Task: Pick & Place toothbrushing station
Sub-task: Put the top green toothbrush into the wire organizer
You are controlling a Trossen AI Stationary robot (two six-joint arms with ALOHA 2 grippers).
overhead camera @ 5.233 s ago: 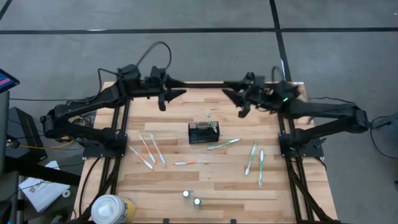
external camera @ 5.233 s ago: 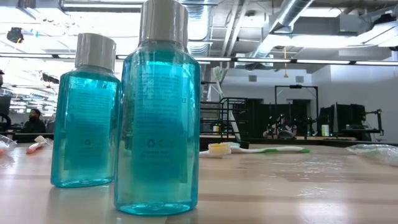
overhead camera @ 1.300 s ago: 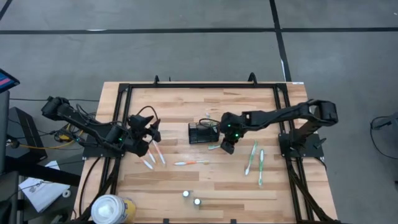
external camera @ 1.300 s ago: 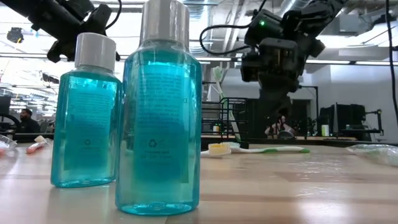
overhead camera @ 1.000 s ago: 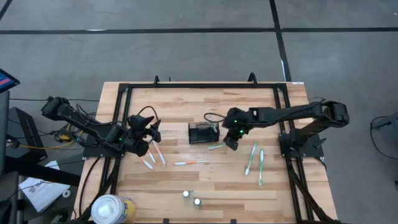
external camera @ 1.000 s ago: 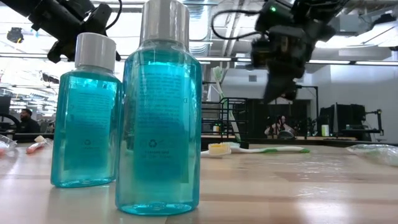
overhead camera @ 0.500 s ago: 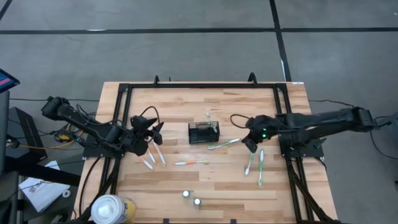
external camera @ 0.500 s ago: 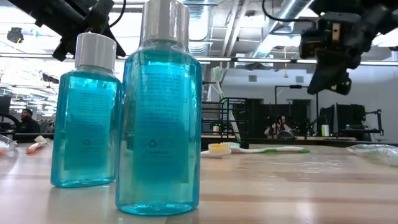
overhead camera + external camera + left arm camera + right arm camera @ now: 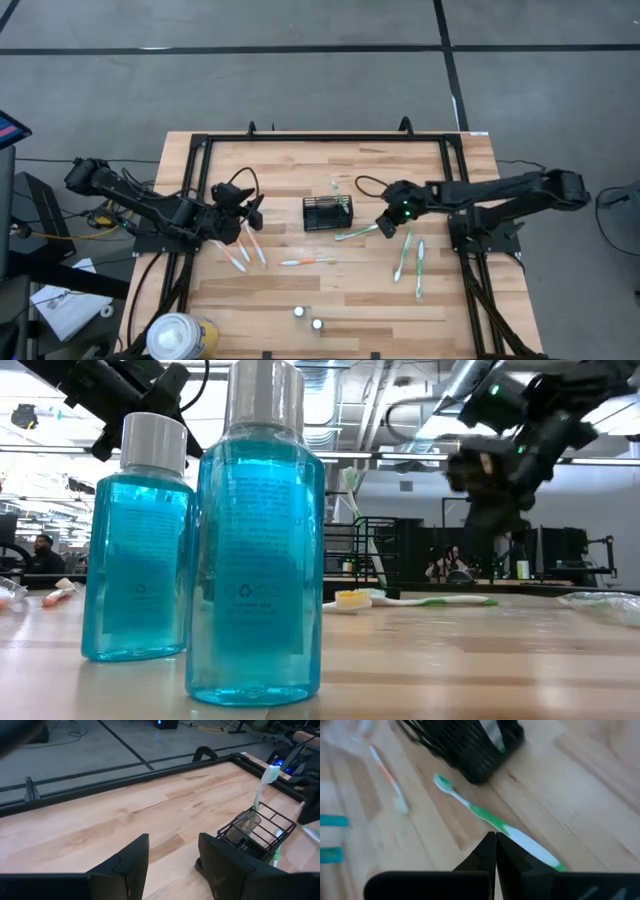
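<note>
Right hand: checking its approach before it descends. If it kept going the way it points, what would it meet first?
Probably the green-and-white toothbrush lying beside the wire holder. The right hand, fingers shut, aims right at its handle, though depth is unclear.

Right gripper (image 9: 495, 851): I see my 2 fingers pressed together above the green toothbrush (image 9: 492, 821).
Holder (image 9: 470, 745): black mesh, beyond the brush head.
Orange-pink toothbrush (image 9: 387, 777): apart, blurred.
</note>
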